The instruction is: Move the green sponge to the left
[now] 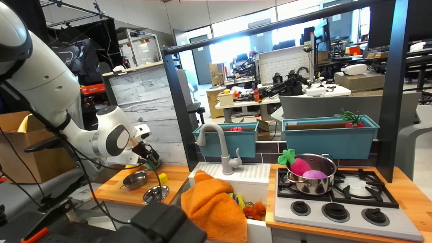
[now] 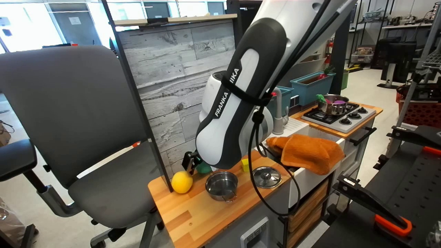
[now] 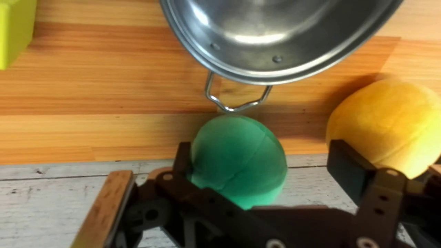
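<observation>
Jaws spread, the Robotiq gripper [image 3: 260, 151] hangs above a wooden counter [image 3: 103, 82] with the green sponge, a ball [image 3: 239, 158], between its fingers, close to the left one in the wrist view; contact there is hard to judge. A yellow block sits well outside the jaws, past that finger. A steel pot [image 3: 275, 44] stands ahead, a yellow ball [image 3: 387, 119] beside the right finger.

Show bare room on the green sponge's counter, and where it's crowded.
Largest patch: counter between yellow plush, steel pot and front edge. Smaller: between that pot and yellow block. Crowded: along the wall, with green sponge, yellow plush and open jaws.
</observation>
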You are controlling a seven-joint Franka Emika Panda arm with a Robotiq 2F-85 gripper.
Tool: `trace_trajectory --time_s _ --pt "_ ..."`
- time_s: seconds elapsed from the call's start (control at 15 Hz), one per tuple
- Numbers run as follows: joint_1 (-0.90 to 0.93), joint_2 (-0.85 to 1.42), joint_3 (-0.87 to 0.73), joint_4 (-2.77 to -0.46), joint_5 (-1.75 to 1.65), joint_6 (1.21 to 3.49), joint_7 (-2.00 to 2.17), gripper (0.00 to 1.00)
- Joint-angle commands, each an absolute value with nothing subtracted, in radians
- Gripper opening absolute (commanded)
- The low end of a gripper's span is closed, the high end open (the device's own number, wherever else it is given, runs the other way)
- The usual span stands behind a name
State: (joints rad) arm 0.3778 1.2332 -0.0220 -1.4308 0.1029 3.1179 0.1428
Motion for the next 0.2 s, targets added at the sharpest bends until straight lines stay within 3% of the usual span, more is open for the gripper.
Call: trace_trajectory --time_s 0.0,0.13 --pt "0.374 1.236 -0.02 -1.428 0.091 3.117 0.152 1.0" --pt "0.375 1.236 -0.02 -1.428 0.091 3.117 0.152 1.0"
